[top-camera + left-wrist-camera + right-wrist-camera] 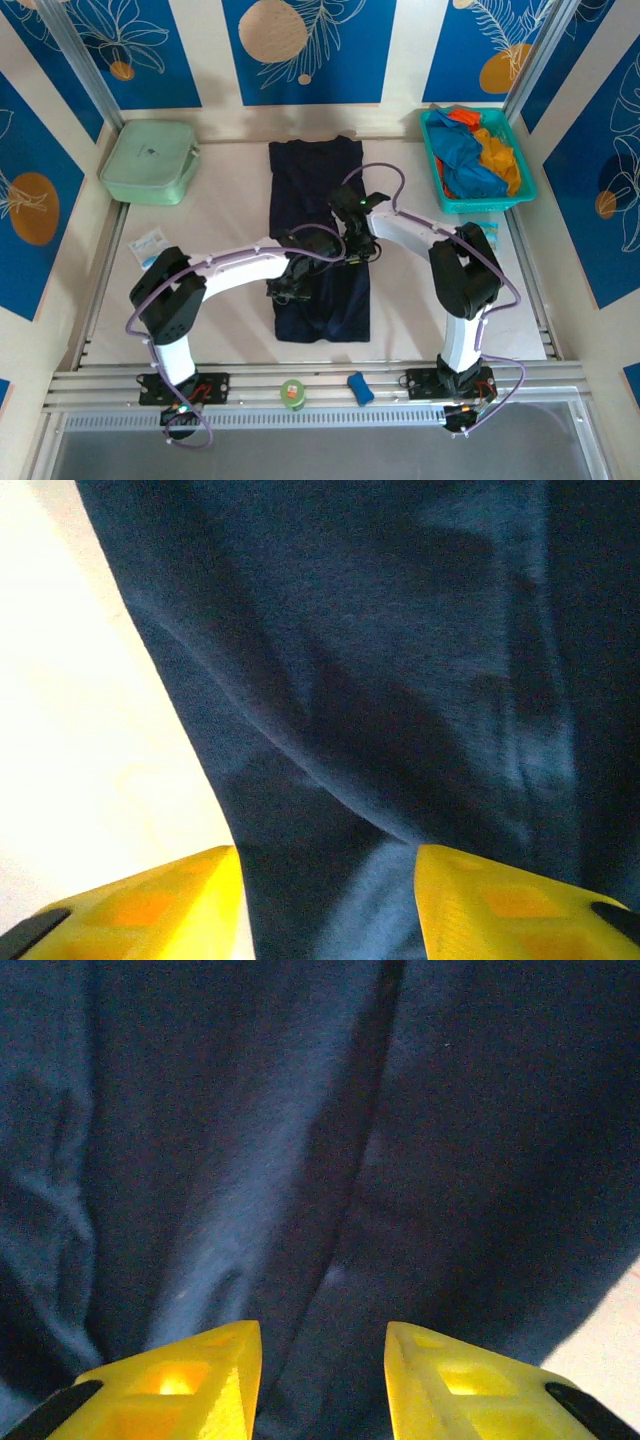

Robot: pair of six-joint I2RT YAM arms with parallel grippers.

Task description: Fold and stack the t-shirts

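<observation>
A dark navy t-shirt [315, 175] lies as a long narrow strip down the middle of the table. My left gripper [283, 288] hovers over its lower left part. In the left wrist view it [328, 910] is open, with the shirt's left edge [330, 680] and bare table past the yellow fingers. My right gripper [352, 245] sits over the shirt's right middle. It [323, 1385] is open too, with creased navy cloth [300, 1140] below it. Bright blue [465, 160], orange [500, 150] and red [462, 117] t-shirts lie bunched in the basket.
The teal basket [522, 170] stands at the back right and a pale green box [150, 160] at the back left. A white packet [148, 245] lies on the left. A green roll [292, 393] and a small blue object [360, 388] rest on the front rail.
</observation>
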